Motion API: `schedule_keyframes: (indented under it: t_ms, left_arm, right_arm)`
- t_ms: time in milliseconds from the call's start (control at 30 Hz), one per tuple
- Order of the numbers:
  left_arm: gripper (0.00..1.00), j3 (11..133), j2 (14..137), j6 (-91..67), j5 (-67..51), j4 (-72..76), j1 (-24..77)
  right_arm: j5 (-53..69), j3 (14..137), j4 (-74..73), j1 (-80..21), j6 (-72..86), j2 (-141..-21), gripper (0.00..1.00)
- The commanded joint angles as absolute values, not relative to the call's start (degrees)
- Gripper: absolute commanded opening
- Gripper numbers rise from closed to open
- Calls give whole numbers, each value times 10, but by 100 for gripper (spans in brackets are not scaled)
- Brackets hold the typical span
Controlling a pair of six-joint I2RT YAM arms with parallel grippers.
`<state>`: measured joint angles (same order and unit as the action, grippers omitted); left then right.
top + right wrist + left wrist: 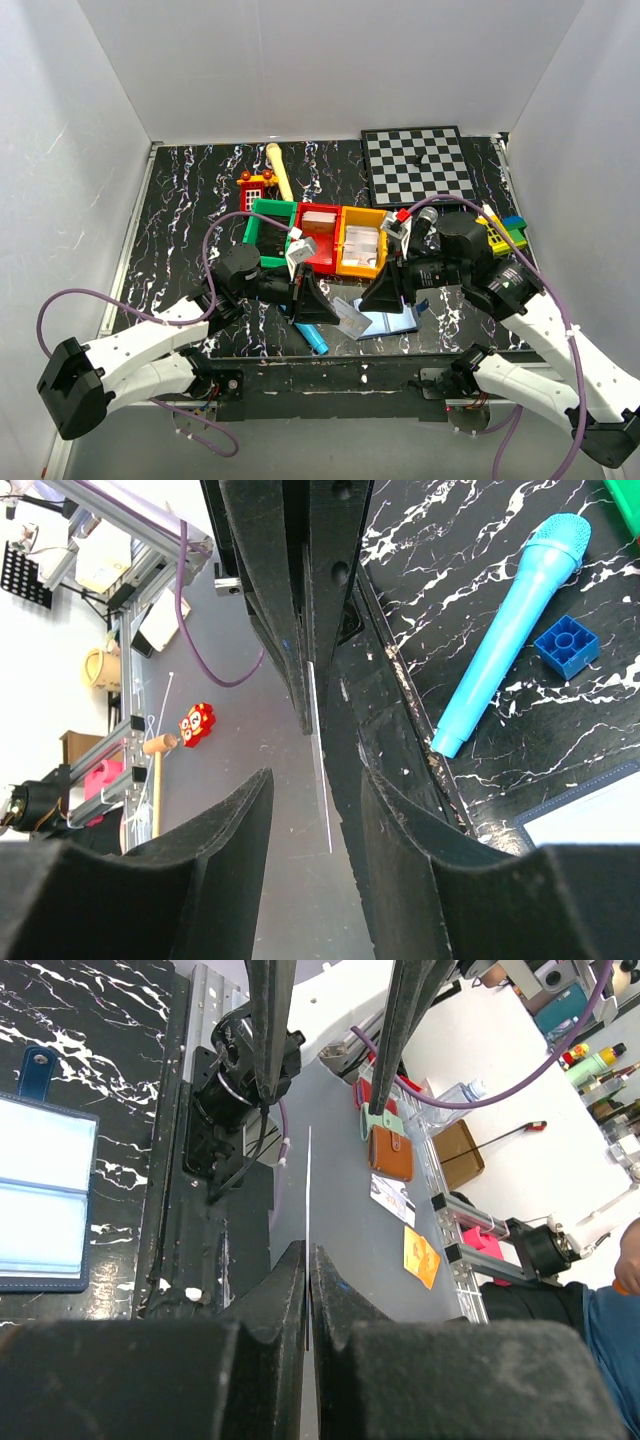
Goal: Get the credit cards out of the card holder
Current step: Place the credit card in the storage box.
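Card holder [40, 1200] lies open on the worktop [180, 220]. Left hand [308, 1255] grips one card [308, 1180], already out; right hand [315, 780] open around it. More inside: unclear.

Robotics laboratory test cell. White panel walls [90, 150] enclose a black marbled worktop [180, 200] on three sides. The left arm [140, 350] and right arm [545, 320] are bolted along the bottom of the top view, trailing purple cable [62, 296]. The wrist views show aluminium framing [462, 1258] and loose equipment on a grey floor [340, 1190].
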<state>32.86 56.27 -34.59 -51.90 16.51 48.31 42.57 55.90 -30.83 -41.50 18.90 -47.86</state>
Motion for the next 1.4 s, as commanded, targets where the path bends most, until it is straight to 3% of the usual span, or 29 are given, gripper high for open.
schedule_keyframes:
  t_ms: [0,733,833,933,1000,1033,1067,1100,1167,1367]
  left_arm:
    - [0,346,566,-332,-532,165,480]
    - [0,353,582,-337,-542,172,481]
    - [0,352,580,-337,-542,173,480]
    - [0,352,581,-337,-541,174,481]
    - [0,355,582,-337,-541,173,481]
    - [7,356,583,-335,-539,170,480]
    - [44,358,581,-329,-530,157,480]
    - [52,356,577,-329,-523,154,480]
    - [59,351,559,-321,-490,135,480]
    - [60,355,465,-258,-286,-74,433]
  right_arm:
    - [444,559,-280,-421,191,-485,48]
    - [412,557,-301,-449,182,-516,31]
    - [414,551,-291,-448,187,-513,25]
    - [416,551,-289,-449,191,-513,5]
    - [414,551,-290,-449,191,-512,1]
    - [413,553,-290,-449,191,-512,1]
    - [411,555,-290,-449,190,-509,1]
    - [410,556,-289,-449,191,-505,1]
    - [374,563,-292,-448,194,-495,1]
    - [191,657,-415,-429,190,-532,1]
